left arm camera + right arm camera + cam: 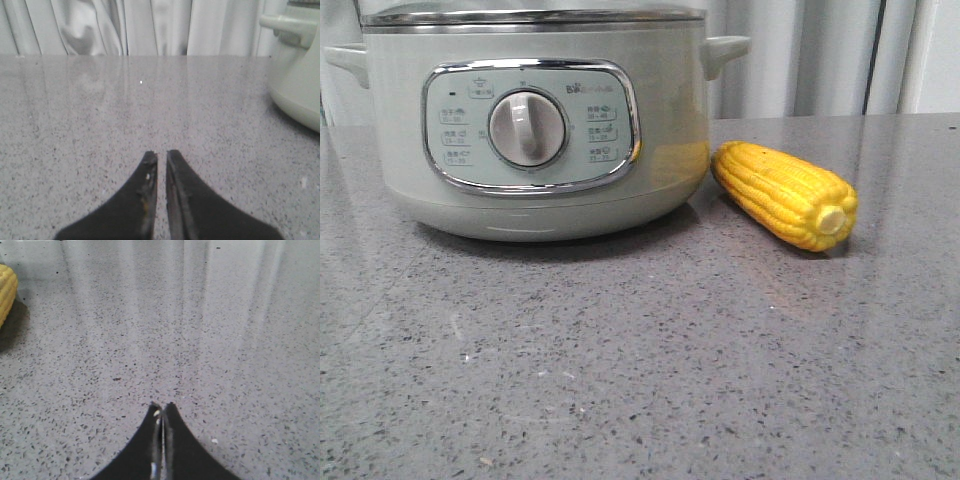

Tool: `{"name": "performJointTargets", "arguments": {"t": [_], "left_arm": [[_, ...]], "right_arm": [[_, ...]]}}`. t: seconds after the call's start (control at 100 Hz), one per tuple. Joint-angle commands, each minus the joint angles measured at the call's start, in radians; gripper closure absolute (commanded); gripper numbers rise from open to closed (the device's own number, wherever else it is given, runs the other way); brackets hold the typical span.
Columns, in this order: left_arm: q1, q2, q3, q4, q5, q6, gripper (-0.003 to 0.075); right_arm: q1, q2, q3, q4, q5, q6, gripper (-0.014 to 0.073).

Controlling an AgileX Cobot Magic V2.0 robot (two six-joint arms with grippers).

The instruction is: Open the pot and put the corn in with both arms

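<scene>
On the grey counter, the corn (786,194) lies just right of the pot (535,120) (lid on), stub end toward the camera; the right gripper (161,411), pressed together and empty, sits nearer it; the left gripper (161,157), almost closed, holds nothing.

pot (535,130) top cropped by the front view's edge, panel labels too small to read, corn (6,292) mostly out of the right wrist view
</scene>
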State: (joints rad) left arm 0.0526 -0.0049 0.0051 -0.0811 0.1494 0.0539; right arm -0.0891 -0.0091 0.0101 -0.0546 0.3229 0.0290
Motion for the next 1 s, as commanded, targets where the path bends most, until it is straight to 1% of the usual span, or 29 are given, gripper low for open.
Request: {"name": "performJointTargets", "arguments": {"t": [0.0,0.17,0.32,0.47,0.62,0.71,0.8,0.88,0.95,0.99], "left_arm": [[0.000,-0.029,0.017,-0.007,-0.110,-0.010,0.0741],[0.000,-0.029,0.017,-0.007,-0.176,-0.010,0.0741],[0.000,-0.029,0.017,-0.007,-0.243,-0.010,0.0741],[0.000,-0.029,0.017,-0.007,-0.285,-0.010,0.0741],[0.000,-0.029,-0.006,-0.015,-0.285,-0.010,0.0741],[0.000,-0.029,-0.047,-0.015,-0.267,-0.010,0.0741],[0.000,-0.017,-0.123,-0.036,-0.149,-0.010,0.0741],[0.000,0.012,-0.198,-0.031,-0.053,-0.008,0.0741],[0.000,0.049,-0.253,0.007,-0.038,-0.004,0.0741],[0.000,0.072,-0.277,0.023,-0.044,-0.004,0.0741]], "right_arm": [[-0.006,-0.025,0.018,-0.028,-0.033,-0.008,0.0665],[-0.006,-0.023,0.018,-0.028,-0.126,-0.008,0.0665],[-0.006,-0.023,0.018,-0.035,-0.239,-0.008,0.0665],[-0.006,-0.023,0.018,-0.035,-0.253,-0.008,0.0665],[-0.006,-0.023,0.004,-0.035,-0.286,-0.008,0.0665],[-0.005,-0.010,-0.022,-0.035,-0.266,-0.008,0.0665],[-0.003,0.033,-0.074,-0.035,-0.214,-0.008,0.0665],[0.006,0.112,-0.156,-0.035,-0.099,-0.008,0.0665],[0.012,0.197,-0.228,-0.035,-0.006,-0.008,0.0665],[0.015,0.240,-0.259,-0.023,0.017,-0.008,0.0665]]}}
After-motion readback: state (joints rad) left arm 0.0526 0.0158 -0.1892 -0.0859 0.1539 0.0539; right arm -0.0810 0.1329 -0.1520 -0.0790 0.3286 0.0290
